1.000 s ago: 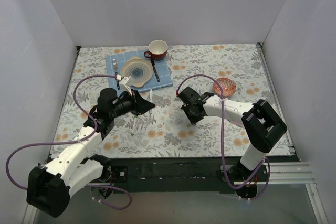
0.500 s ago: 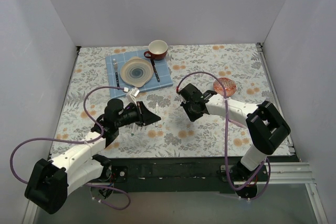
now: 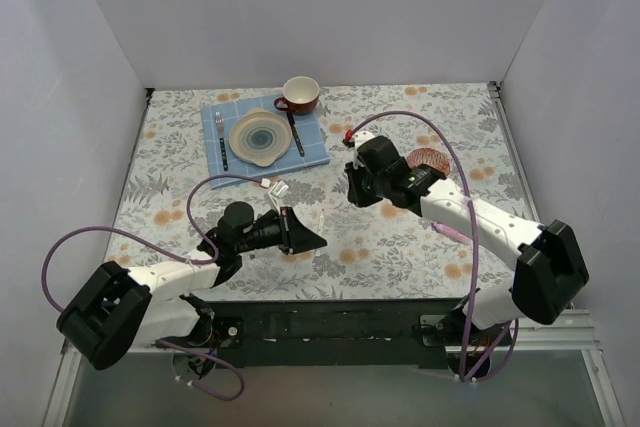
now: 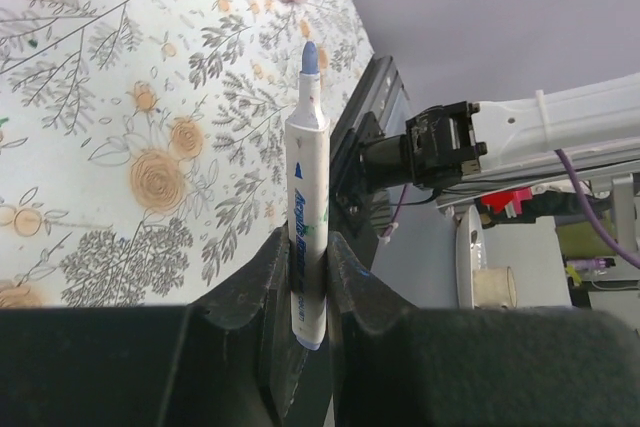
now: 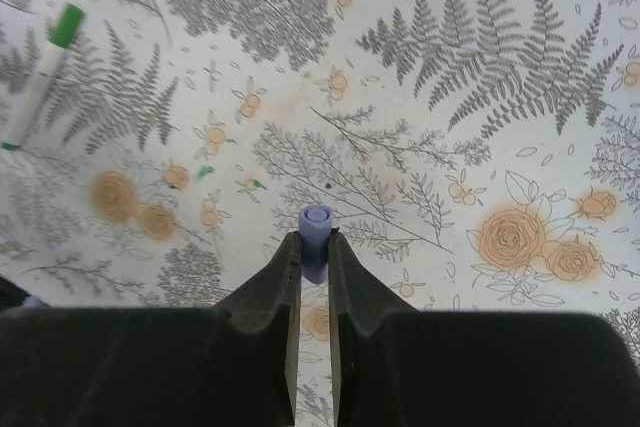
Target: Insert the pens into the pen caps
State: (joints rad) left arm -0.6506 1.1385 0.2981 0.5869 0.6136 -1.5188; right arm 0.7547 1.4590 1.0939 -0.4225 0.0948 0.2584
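The left gripper (image 4: 306, 259) is clamped on a blue-tipped white pen (image 4: 308, 177), held above the table (image 4: 90, 107) with its tip bare; the right gripper (image 5: 315, 252) pinches a lilac cap (image 5: 316, 219); the two are well apart, so this joining is not yet done; a green-tipped pen (image 5: 42, 67) lies on the table, waiting.

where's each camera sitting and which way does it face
top: above and behind, looking down on the table; left arm and right arm show.
left wrist: looks along the left pincer, shut on a pen, low across the table.
right wrist: looks down past the right pincer, shut on a cap.
shared: top and left wrist both show that pen.
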